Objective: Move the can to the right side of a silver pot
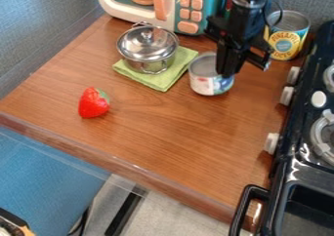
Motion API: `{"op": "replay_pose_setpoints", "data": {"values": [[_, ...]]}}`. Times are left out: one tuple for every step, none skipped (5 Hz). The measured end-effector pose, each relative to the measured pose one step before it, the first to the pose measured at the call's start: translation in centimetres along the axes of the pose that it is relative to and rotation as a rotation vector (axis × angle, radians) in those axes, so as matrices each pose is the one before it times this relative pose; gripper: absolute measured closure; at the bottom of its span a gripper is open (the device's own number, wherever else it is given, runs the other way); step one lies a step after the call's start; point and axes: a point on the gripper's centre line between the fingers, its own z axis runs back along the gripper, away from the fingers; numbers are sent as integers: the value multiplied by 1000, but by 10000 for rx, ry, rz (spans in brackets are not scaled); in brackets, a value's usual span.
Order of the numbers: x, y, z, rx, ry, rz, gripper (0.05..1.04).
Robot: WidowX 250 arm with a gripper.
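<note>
Cam view: can [210, 81] stands upright on wood counter [150, 127], R of lidded silver pot [147, 47] & just beside green cloth [159, 79] under it; short, round, dull grey metal top w/ raised rim, whitish label w/ red, blue & green patches low down, upper R part hidden behind a finger. Black gripper [247, 70] hangs at can's upper R, fingers spread w/ a gap btwn, nothing seen clamped; taller yellow can [287, 40] w/ blue label markings is farther R, nr stove [281, 159].
</note>
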Motion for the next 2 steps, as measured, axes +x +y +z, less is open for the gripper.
{"op": "replay_pose_setpoints", "data": {"values": [[101,-63,-325,12,-16,-398,1021],[-21,-771,-591,25,-94,-792,1021]]}}
